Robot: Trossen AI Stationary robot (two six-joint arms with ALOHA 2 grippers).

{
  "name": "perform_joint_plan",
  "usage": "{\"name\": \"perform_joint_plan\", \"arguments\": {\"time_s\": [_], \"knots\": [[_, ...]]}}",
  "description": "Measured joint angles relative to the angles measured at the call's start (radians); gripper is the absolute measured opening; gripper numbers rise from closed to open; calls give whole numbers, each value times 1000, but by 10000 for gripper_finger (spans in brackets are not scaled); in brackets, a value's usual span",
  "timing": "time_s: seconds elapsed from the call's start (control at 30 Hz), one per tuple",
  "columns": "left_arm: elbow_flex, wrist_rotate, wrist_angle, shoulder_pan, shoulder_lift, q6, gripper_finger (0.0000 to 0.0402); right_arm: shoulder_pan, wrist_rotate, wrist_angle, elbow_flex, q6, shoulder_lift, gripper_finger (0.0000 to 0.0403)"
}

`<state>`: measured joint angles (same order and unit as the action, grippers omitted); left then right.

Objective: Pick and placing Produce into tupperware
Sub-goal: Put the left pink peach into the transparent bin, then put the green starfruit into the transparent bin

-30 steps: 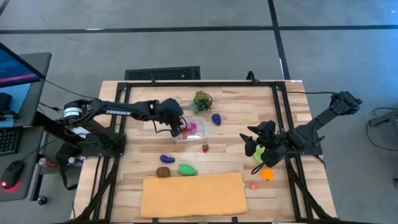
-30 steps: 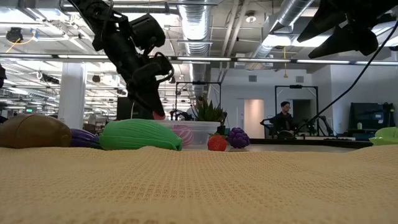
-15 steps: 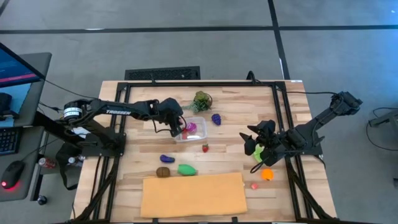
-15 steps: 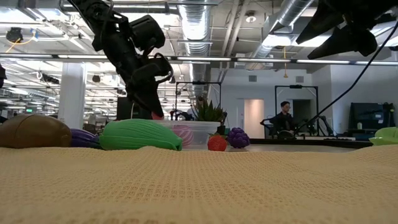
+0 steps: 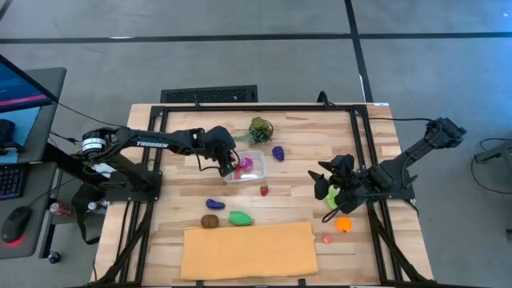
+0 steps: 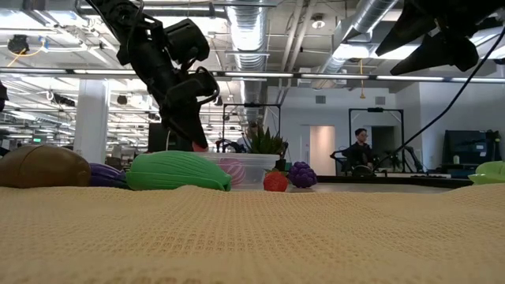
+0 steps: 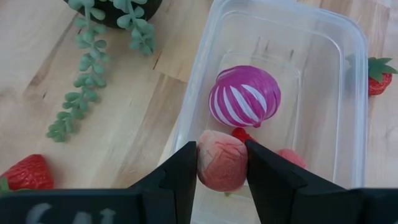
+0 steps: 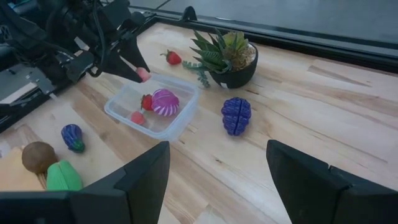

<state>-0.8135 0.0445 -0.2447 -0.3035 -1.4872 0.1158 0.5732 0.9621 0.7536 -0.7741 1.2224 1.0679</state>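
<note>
A pink produce piece [image 7: 222, 163] is being clenched between the fingers of the left gripper [image 7: 222, 165], which is being held just above the near rim of the tupperware [image 7: 345, 93]. A pink-and-white striped piece [image 7: 244, 96] and small red pieces are being kept inside the tub, with a strawberry [image 5: 263, 190] and purple grapes [image 5: 278, 153] lying near it on the table [image 5: 304, 132]. The right gripper [image 5: 330, 190] is being held released, grasping nothing, well apart over the table's right side.
</note>
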Motion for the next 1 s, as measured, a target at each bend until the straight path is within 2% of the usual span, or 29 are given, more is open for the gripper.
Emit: {"name": "perform_joint_plan", "arguments": {"time_s": [0.77,1.0], "knots": [[0,5,-31,3,0,-33,120,0,0,-3,0,0,0,260],[0,11,-31,3,0,-35,163,0,0,-3,0,0,0,260]]}}
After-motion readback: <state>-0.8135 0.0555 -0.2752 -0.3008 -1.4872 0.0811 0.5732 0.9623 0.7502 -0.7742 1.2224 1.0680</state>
